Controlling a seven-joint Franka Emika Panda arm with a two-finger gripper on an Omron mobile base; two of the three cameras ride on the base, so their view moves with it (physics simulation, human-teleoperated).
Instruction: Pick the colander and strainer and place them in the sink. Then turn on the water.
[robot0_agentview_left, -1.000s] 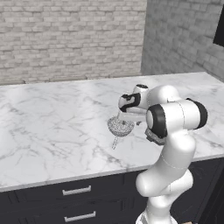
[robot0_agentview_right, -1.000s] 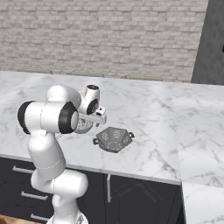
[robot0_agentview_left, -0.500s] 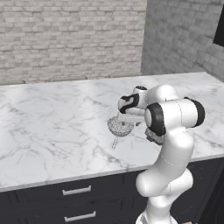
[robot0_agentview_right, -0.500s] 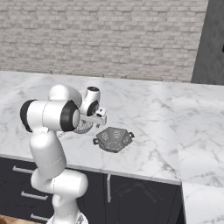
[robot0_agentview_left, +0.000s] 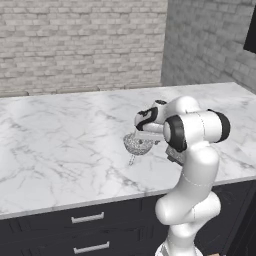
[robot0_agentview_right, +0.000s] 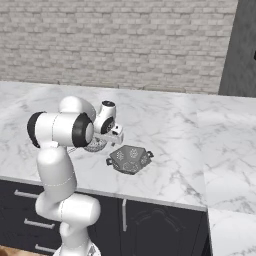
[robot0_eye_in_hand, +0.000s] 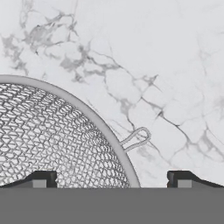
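- Left base view: round speckled light-grey fine-mesh strainer (robot0_agentview_left: 138, 144) resting on the white marble counter (robot0_agentview_left: 60, 135), thin wire handle pointing toward the front edge; two-finger gripper (robot0_agentview_left: 142, 132) directly above the mesh bowl, close over it, fingers hard to make out from here.
- Right base view: small dark-grey faceted colander (robot0_agentview_right: 129, 159) sitting on the counter just beside the strainer (robot0_agentview_right: 96, 146), on the side away from the arm's base; strainer half hidden behind the arm.
- Hand view: mesh bowl of the strainer (robot0_eye_in_hand: 48, 140) under 1 dark fingertip (robot0_eye_in_hand: 41, 178), bare marble under the other; rim passing between the 2 tips; small wire loop on the rim just outside; gripper (robot0_eye_in_hand: 111, 179) spread wide, released, grasping nothing.
- Progress, as judged: nothing done yet; both pieces on the counter, neither lifted; left to do: grip the strainer rim, carry it to the sink, same for the colander, then turn on the water.
- Writing: no brands, labels or lettering legible anywhere.
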